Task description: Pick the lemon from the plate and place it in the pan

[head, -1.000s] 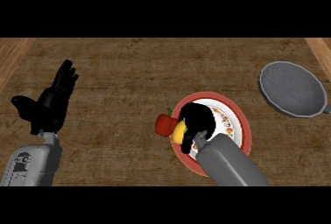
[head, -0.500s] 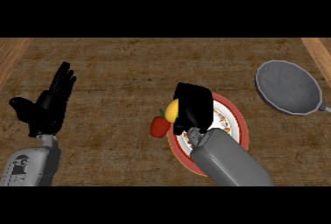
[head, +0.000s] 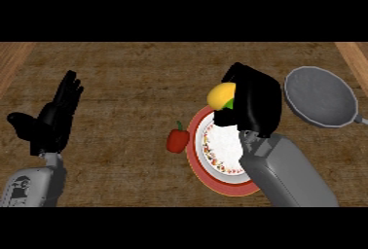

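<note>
— What finishes do I see around the plate (head: 215,182)?
— Its glossy ceramic-looking rim sits on a rough wood-grain counter (head: 129,73); right of it, I see a matt grey metal-looking pan (head: 320,96).

A kitchen: wooden counter (head: 144,87) with a grey pan (head: 320,97), patterned plate (head: 215,160), red pepper (head: 176,139).

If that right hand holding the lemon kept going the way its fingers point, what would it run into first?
Probably nothing: the right hand, curled round the lemon, points up the view over bare counter. The pan lies off to its right, though depth is unclear.
</note>
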{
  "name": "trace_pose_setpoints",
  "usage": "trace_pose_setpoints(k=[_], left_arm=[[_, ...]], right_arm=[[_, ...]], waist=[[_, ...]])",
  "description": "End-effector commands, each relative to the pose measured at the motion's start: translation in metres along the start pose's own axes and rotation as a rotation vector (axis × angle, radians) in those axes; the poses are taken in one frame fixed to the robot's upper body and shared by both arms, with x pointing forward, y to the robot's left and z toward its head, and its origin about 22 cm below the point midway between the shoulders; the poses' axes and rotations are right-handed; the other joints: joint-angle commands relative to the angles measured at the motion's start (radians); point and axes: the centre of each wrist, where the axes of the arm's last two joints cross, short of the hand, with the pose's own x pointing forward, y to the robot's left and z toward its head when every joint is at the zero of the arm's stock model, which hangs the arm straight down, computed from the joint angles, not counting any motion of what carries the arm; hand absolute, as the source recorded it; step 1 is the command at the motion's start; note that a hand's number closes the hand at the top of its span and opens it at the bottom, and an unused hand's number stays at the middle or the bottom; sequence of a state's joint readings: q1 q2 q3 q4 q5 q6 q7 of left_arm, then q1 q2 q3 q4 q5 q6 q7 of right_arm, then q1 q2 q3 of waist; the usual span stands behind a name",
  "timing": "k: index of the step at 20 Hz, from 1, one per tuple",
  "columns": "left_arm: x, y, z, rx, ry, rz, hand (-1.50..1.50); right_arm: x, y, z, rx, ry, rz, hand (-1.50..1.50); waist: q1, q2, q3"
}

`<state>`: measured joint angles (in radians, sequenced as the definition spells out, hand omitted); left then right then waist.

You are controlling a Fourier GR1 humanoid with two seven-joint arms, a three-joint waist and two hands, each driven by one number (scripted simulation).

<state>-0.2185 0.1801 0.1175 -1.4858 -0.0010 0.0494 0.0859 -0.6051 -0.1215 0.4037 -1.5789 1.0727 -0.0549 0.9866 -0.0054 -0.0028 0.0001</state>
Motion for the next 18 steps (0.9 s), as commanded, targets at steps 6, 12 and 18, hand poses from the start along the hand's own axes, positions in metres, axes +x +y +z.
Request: trace_pose_setpoints(k=[6,12,18], left_arm=[[0.007,-0.004,-0.004,0.001,0.003,0.001,0.00],[0.008,-0.011,-0.001,-0.011,-0.016,-0.001,0.00],[0.000,-0.007,-0.005,-0.042,-0.020,-0.010,0.00]], right_arm=[[-0.089,-0.037,-0.069,-0.180,0.127,-0.251,1.50],[-0.177,-0.055,-0.104,-0.221,0.213,-0.153,1.50],[-0.255,-0.049,-0.134,-0.253,0.241,0.045,1.50]], waist=[[0.008,0.006,0.001],[0.008,0.006,0.001],[0.030,0.018,0.001]])
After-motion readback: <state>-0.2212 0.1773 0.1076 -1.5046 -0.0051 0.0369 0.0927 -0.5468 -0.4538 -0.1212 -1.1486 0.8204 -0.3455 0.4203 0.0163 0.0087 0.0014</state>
